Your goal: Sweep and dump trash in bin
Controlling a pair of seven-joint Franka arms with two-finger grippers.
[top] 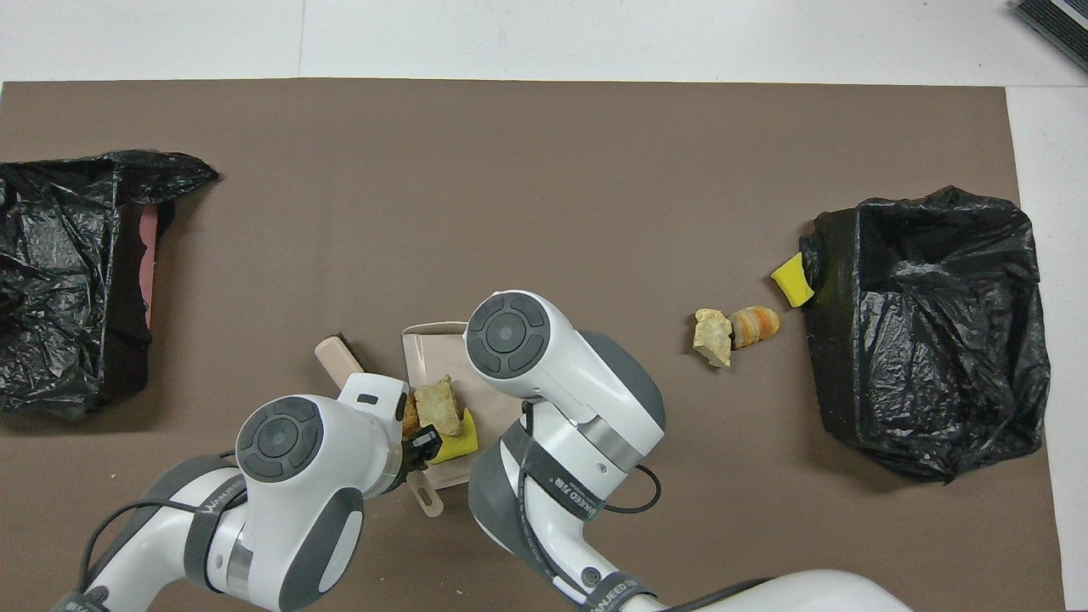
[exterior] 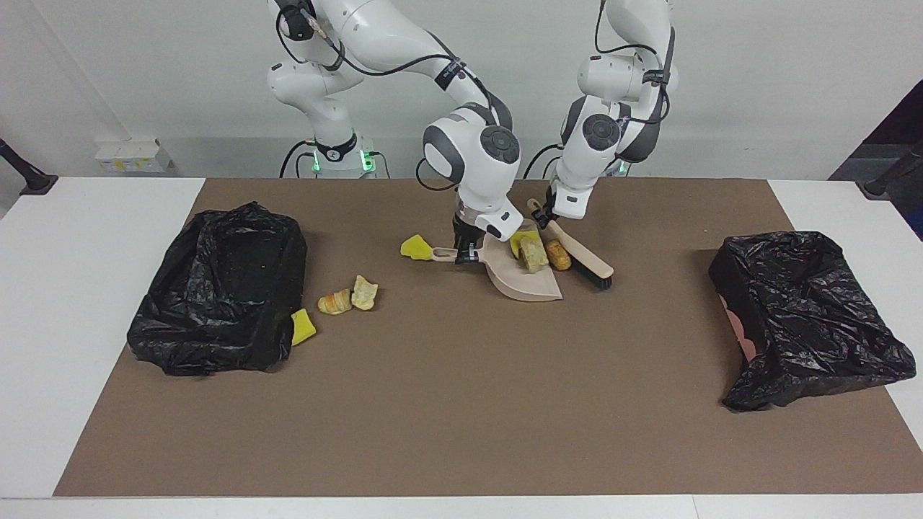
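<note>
while dustpan (exterior: 530,285) holds trash (exterior: 534,254) (three lumps); bins (exterior: 223,288) unclear

Dustpan (exterior: 525,277) mid-table, near robots. In it: sponge chunk (exterior: 518,239), bread piece (exterior: 534,254); bread roll (exterior: 557,254) at pan's edge, touching brush (exterior: 583,256). Brush just beside pan, toward left arm's end. Another sponge chunk (exterior: 416,247) beside pan handle, toward right arm's end. Two bread lumps (exterior: 349,298) together near bin (exterior: 220,288) at right arm's end; third sponge (exterior: 303,326) against that bin. Second bin (exterior: 807,317) at left arm's end.
</note>
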